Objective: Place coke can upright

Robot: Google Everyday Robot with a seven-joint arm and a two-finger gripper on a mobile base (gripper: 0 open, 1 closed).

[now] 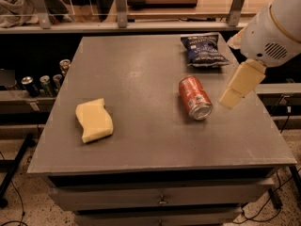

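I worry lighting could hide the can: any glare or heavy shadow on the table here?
Camera view: dim, even light on the table, no harsh glare; the coke can lies plainly visible, silver end catching light; the gripper hangs bright beside it, apart.

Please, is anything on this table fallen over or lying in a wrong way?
Yes: the coke can lies on its side on the table, right of centre, not upright. The pincer hangs just right of it, not touching. The yellow sponge and chip bag look normal.
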